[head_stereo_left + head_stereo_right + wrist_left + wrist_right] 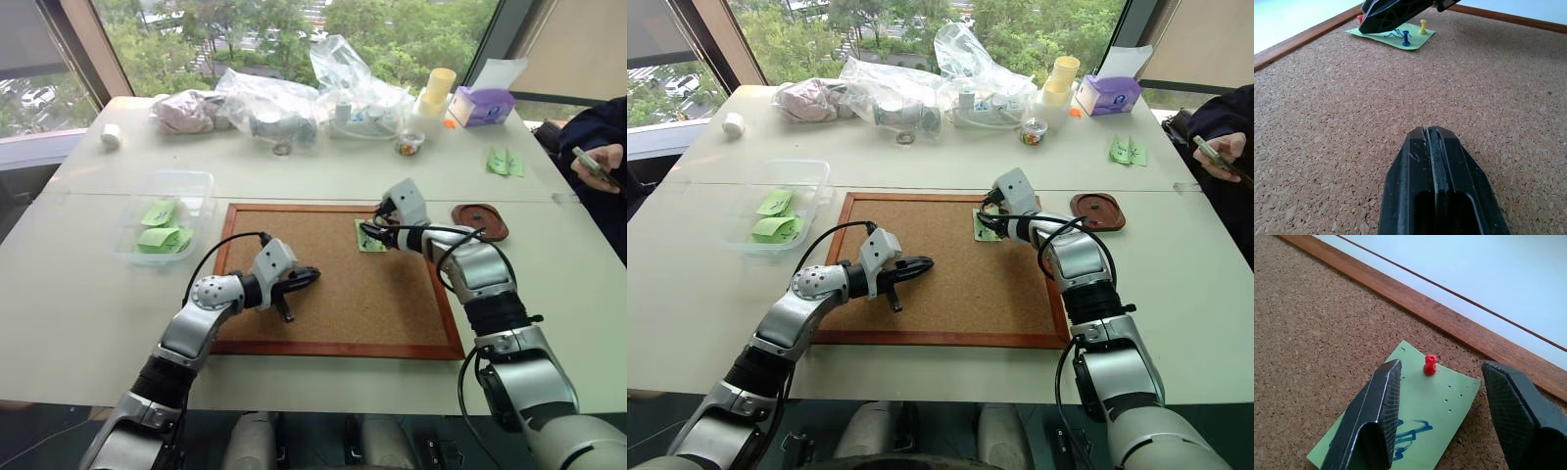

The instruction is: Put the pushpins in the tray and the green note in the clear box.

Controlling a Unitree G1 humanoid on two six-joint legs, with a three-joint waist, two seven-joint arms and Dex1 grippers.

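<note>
Now, the moment by parts:

Note: the green note (1415, 431) lies flat on the corkboard (333, 294), near its far edge, pinned by pushpins (red, blue and yellow show).
Red pushpin (1430, 364): upright at the note's far corner, just ahead of the right gripper (1442, 382) and between the lines of its two fingers.
Right fingers: parted, holding nothing, one finger (1378, 406) low over the note.
Left gripper (1432, 147): pressed shut and empty, over bare cork, well apart from the note.
Blue pushpin (1406, 38), yellow pushpin (1423, 26): upright on the note's near part.
Tray (480, 221): beside the board's right edge, near the right arm.
Clear box (167, 220): left of the board, with other green slips inside.
Judgement: the right arm is nearer; a short reach forward should put the red pin between its fingers.
</note>
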